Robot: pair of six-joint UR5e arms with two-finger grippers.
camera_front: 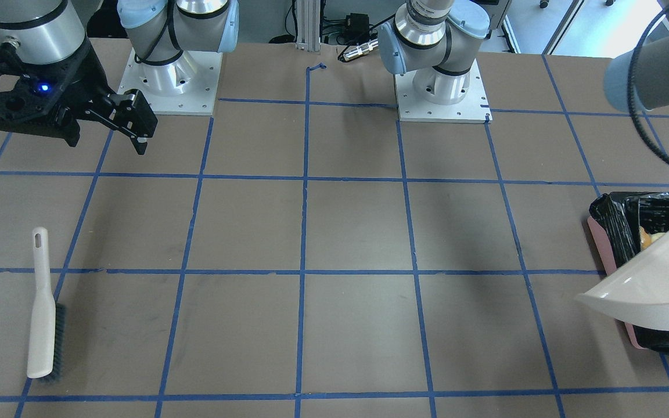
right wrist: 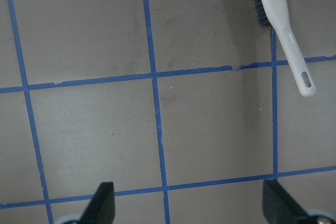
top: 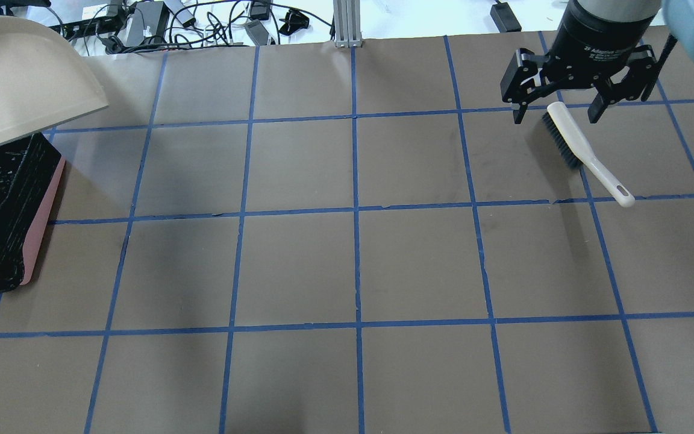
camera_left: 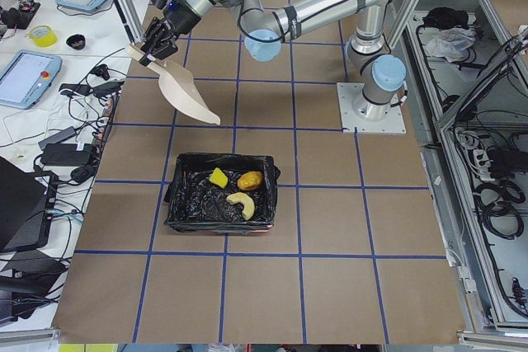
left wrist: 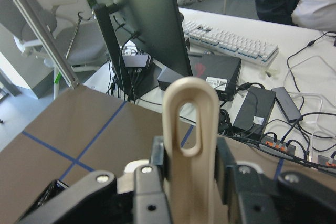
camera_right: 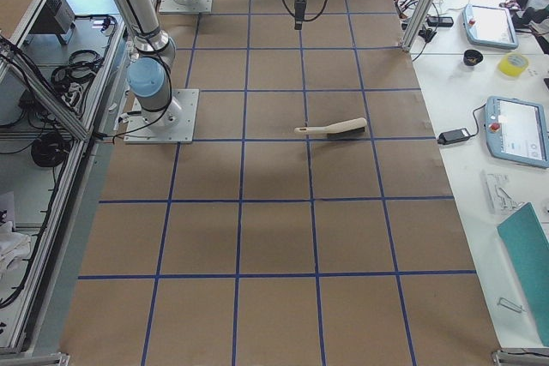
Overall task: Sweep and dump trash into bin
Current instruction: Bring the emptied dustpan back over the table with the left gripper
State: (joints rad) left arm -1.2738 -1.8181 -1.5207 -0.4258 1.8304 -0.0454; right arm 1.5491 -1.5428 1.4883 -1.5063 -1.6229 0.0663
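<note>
The pink bin lined with a black bag [camera_left: 177,204] stands at the table's left end; it also shows in the overhead view [top: 43,223] and the front view [camera_front: 613,226]. In it lie the bright yellow wedge [camera_left: 218,177], the amber oval [camera_left: 250,180] and the cream crescent [camera_left: 242,204]. My left gripper [left wrist: 190,166] is shut on the beige dustpan's handle [left wrist: 190,108] and holds the dustpan [camera_left: 188,92] tilted, mouth down, in the air just beyond the bin's far rim. My right gripper [top: 555,116] is open and empty, in the air above the brush.
A white brush with dark bristles [top: 582,154] lies flat on the table on the right side, also in the front view [camera_front: 41,307] and the right wrist view [right wrist: 278,14]. Cables and tablets sit on the desk beyond the far edge [top: 160,24]. Both arm bases [camera_front: 442,87] stand at the near edge.
</note>
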